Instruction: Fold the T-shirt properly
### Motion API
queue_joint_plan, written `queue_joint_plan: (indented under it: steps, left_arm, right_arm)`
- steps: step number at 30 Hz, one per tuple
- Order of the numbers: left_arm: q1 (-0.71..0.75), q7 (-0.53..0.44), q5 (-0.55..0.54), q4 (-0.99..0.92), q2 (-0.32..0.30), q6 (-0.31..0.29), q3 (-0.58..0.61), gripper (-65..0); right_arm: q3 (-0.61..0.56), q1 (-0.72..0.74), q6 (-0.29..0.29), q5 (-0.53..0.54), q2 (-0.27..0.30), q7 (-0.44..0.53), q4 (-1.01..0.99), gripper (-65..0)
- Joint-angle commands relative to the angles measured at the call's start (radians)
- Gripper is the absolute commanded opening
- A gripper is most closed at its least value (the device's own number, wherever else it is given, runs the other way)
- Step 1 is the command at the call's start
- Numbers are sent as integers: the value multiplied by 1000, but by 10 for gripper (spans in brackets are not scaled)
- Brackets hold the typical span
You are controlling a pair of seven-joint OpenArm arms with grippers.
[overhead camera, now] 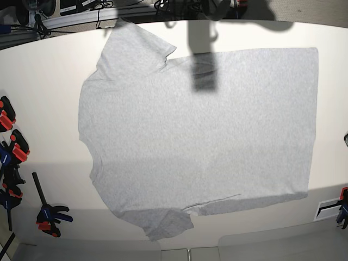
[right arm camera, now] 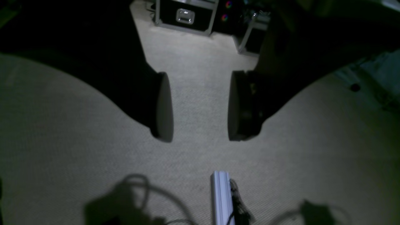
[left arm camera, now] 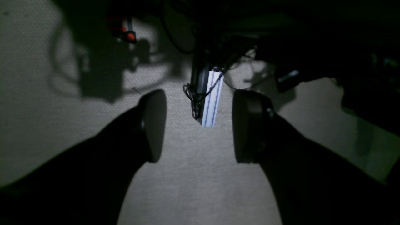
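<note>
Along the left edge of the base view a row of clamps (overhead camera: 13, 179) with orange and blue handles lies on the white table (overhead camera: 43, 81). Just right of them begins the T-shirt (overhead camera: 201, 136), spread flat across most of the tabletop, plain grey side up, no lettering showing. Its neck end points toward the clamps, one sleeve (overhead camera: 136, 46) reaches to the far edge of the table and the other sleeve (overhead camera: 166, 223) to the near edge. The body runs on rightward to a straight hem (overhead camera: 314, 119) near the table's right side. A few shallow creases sit near the lower sleeve; otherwise the cloth lies smooth and in a single layer.

So, as I judge it, no fold is made yet: both sleeves are out, the hem is unturned, and the whole job is still ahead.

Neither arm shows in the base view apart from a dark shadow (overhead camera: 204, 60) falling across the shirt's upper middle. In the wrist views, the right gripper (right arm camera: 200, 106) stands with its jaws well apart and nothing between them. The left gripper (left arm camera: 198, 125) is likewise spread wide and empty. Both cameras are dim, and what lies below the fingers is probably grey weave, though I cannot say for certain that it is the shirt.
</note>
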Motion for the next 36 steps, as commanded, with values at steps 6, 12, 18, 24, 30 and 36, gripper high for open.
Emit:
queue_joint_plan:
  steps: [6,12,18,24,30,36]
  left_arm:
    - [229,-12,-8,319,-6,-3,-3,-345]
    - [348,1,-9,576,-6,35,-3,-345]
    - [364,120,-81,717,-6,34,-3,-345]
    - [365,239,-128,806,-6,34,-3,-345]
    - [364,267,-128,905,-6,34,-16,-345]
    - [364,378,-129,1059,-6,35,-109,-345]
  right_arm:
    - [160,-235,9,5,37,4,298,-377]
    - [327,-364,64,-1,37,-13,552,-377]
    - [432,-422,146,-1,37,-118,729,-377]
    - [525,-475,150,-1,37,-141,869,-377]
    - [608,-479,263,-1,37,-152,996,-377]
    - [689,-479,334,0,37,-163,1128,-377]
